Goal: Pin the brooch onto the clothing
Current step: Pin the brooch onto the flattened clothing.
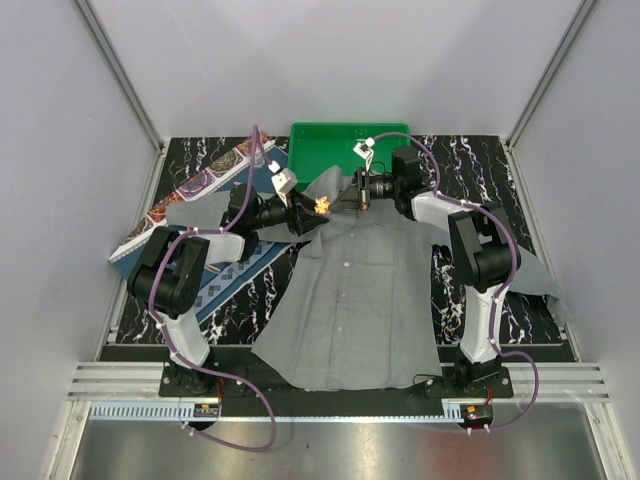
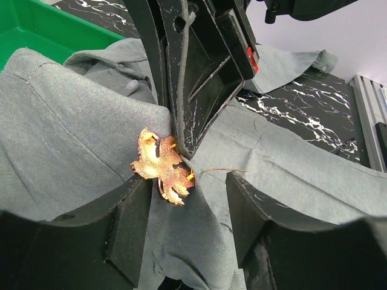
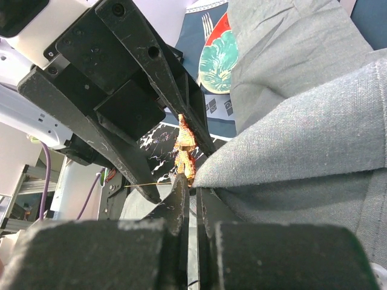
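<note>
Top external view is showing the clothing (image 1: 360, 300) lying flat on the tabletop (image 1: 480, 165), collar toward the far side. Above the collar's left side, the brooch (image 1: 322, 205) is sitting between the two arms. The left end effector (image 1: 303, 210) is reaching in from the left and the right end effector (image 1: 342, 203) from the right. Both are right at the brooch, so neither is clearly nearer.

Left wrist view is showing the brooch (image 2: 163, 166) resting on a raised fold of the clothing (image 2: 66, 127), just ahead of the left end effector (image 2: 188, 202). That end effector is standing partly open, one finger on each side, with the brooch closer to the finger on the picture's left and not clamped. The brooch is facing the camera flat, its long axis running from upper left to lower right. A thin pin wire (image 2: 224, 171) is pointing out from it toward the right, across the gap between the fingers. The right end effector is coming down from above, its tip touching the brooch's right edge.

Right wrist view is showing the right end effector (image 3: 188, 184) closed, seemingly pinching the fold of fabric just under the brooch (image 3: 184, 148). Here the brooch is appearing edge-on and upright, with the left fingers (image 3: 151, 78) straddling it.
</note>
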